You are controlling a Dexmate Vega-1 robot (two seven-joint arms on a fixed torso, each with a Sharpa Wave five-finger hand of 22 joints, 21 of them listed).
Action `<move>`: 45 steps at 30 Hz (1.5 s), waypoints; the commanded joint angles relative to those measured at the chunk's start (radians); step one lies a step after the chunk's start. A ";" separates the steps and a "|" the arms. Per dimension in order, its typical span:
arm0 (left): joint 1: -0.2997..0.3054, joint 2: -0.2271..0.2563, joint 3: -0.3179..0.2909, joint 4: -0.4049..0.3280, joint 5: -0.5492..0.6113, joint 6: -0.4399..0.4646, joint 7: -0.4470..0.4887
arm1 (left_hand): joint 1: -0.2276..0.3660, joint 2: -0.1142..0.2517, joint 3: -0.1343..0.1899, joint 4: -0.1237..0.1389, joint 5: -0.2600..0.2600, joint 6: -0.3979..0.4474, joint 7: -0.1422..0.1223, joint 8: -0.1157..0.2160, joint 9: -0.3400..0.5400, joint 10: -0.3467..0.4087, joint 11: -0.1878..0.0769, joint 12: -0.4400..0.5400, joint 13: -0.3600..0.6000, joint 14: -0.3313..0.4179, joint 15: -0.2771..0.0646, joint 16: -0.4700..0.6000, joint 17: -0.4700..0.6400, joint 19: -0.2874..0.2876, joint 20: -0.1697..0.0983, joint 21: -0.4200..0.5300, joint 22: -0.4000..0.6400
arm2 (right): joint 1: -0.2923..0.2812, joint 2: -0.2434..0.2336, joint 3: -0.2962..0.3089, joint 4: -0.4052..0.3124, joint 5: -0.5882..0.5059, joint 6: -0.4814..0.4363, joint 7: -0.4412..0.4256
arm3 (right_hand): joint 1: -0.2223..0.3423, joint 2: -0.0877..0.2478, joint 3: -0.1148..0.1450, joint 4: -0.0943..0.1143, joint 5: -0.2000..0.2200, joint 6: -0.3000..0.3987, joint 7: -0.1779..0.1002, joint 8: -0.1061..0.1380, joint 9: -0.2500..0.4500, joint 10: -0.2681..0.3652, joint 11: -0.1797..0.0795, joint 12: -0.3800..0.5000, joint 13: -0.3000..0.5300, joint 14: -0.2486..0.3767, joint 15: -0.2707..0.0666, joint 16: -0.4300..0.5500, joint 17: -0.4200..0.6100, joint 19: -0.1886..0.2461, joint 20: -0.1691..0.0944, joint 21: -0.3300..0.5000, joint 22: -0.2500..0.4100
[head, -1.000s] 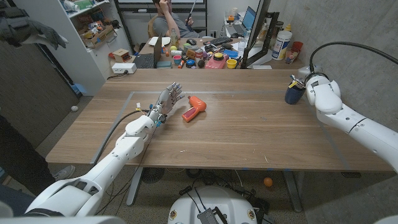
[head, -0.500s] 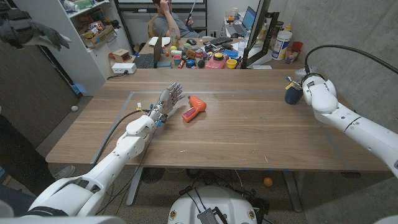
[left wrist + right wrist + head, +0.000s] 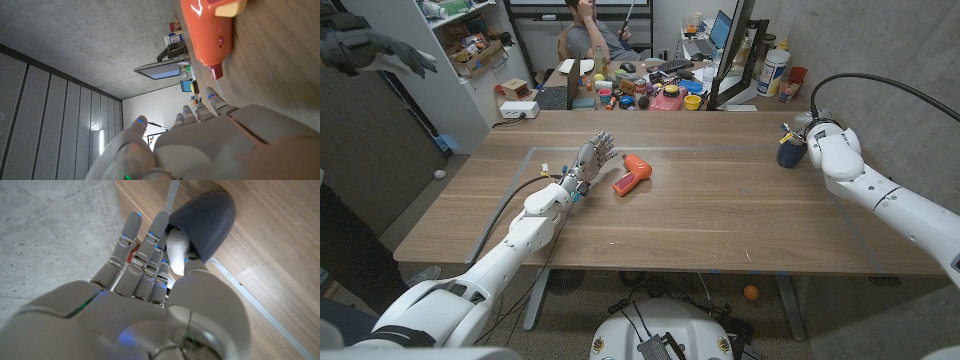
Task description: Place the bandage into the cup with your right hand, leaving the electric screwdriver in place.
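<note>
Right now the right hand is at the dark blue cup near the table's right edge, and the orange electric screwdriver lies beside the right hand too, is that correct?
Not quite. The electric screwdriver lies beside the left hand, mid-table, as the head view shows. The right hand is indeed at the dark blue cup near the right edge.

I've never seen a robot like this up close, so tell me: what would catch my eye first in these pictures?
Probably the orange electric screwdriver lying alone near the middle of the wooden table, just beside the left hand, whose fingers are spread and hold nothing. Next, at the table's far right edge, the right hand is at the mouth of a dark blue cup, with a white bandage at its fingertips.
</note>
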 commanded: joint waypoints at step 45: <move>-0.001 -0.009 -0.014 0.015 0.001 -0.008 -0.020 | -0.007 0.093 -0.004 0.000 0.007 -0.002 0.003 -0.003 0.005 0.000 0.000 0.002 0.006 -0.006 -0.035 -0.001 0.004 0.006 -0.083 -0.008 0.004 | -0.040 -0.028 0.072 -0.110 0.031 -0.026 -0.089 | -0.046 0.036 -0.004 0.040 0.012 0.000 -0.002 0.010 -0.006 -0.070 -0.001 -0.025 -0.049 -0.137 -0.018 -0.162 -0.111 -0.057 -0.049 -0.085 -0.082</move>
